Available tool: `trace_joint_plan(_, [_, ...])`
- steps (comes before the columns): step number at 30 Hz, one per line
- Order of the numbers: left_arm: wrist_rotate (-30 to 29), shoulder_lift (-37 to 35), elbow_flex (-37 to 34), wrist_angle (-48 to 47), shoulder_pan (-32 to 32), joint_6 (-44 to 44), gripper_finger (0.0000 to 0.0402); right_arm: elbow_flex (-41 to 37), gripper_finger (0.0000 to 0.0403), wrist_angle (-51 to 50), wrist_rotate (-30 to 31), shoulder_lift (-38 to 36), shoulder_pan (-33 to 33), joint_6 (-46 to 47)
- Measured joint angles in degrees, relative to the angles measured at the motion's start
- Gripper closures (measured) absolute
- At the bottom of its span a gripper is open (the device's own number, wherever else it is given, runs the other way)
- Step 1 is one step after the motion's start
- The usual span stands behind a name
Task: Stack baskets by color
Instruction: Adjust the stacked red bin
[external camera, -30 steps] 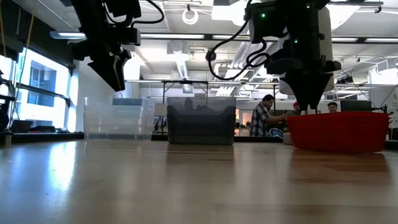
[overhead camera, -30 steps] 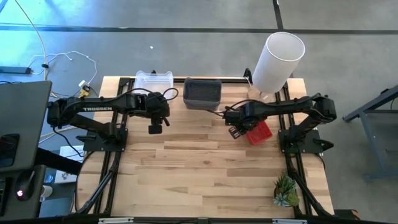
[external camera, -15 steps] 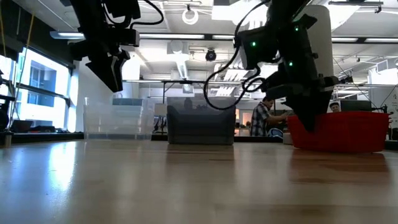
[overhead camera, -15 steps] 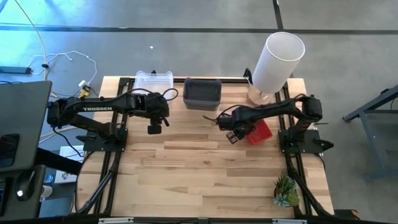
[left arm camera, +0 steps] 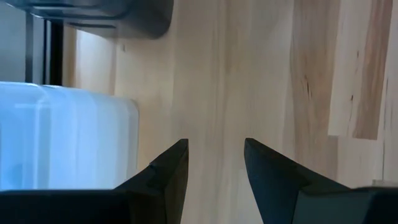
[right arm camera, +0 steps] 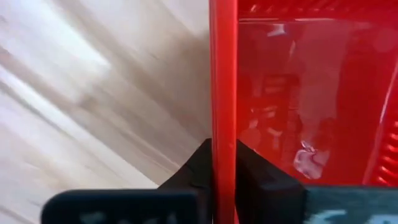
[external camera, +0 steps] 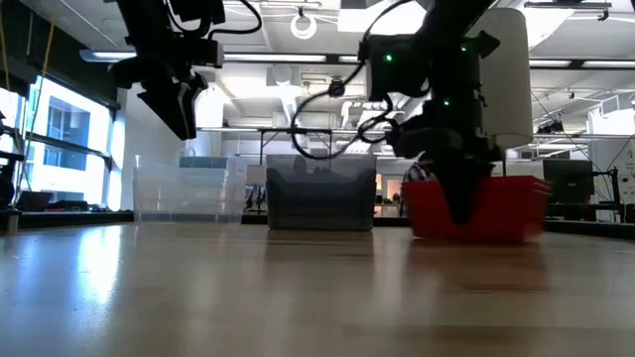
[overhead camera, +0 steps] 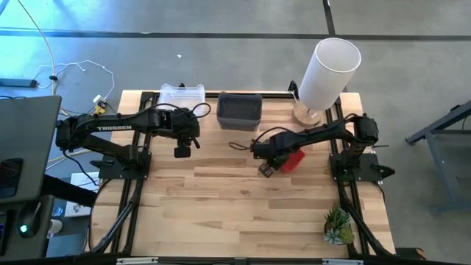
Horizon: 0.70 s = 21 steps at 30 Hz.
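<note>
A red basket (overhead camera: pixel 294 160) stands right of the table's middle, with my right gripper (overhead camera: pixel 275 164) shut on its left-hand wall. In the low view that gripper (external camera: pixel 460 210) reaches down in front of the red basket (external camera: pixel 501 210). A clear basket (overhead camera: pixel 182 94) and a smoky dark grey basket (overhead camera: pixel 239 109) rest on their bottoms along the far edge. My left gripper (overhead camera: pixel 183 152) hangs open above bare wood, near the clear basket (left arm camera: pixel 62 137). My right gripper pinches the red basket's wall at its top rim (right arm camera: pixel 222 134), on the side toward the table's left edge. One finger (right arm camera: pixel 252 165) is inside the basket and one outside. The fingers come from above, pointing down. The basket stays upright, its bottom (external camera: pixel 476 238) at table level.
A tall white cylinder (overhead camera: pixel 328 72) stands at the far right corner, behind the red basket. A small green plant (overhead camera: pixel 337 227) sits at the near right. Bare wood (overhead camera: pixel 235 199) fills the middle and near half of the table.
My right gripper has come down and gone toward the table's left edge, taking hold of the red basket's wall. The basket has slid along the table with it toward the left, turning a little.
</note>
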Motion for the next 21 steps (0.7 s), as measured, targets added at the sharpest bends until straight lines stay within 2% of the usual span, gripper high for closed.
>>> trace_joint_plan(4, [-0.12,0.00,2.19,-0.67,0.00,0.01,0.0259,0.02,0.0388,5.53,0.08,-0.02,0.43,-3.51])
trace_joint_plan(10, [-0.12,0.00,4.63,-0.95,0.00,0.01,0.0259,1.06,0.0383,9.33,0.15,-0.02,0.43,-9.59])
trace_joint_plan(21, [-0.09,0.00,4.96,-1.11,-0.02,-1.46,0.0259,3.50,0.0378,14.66,1.04,0.06,0.43,-36.65])
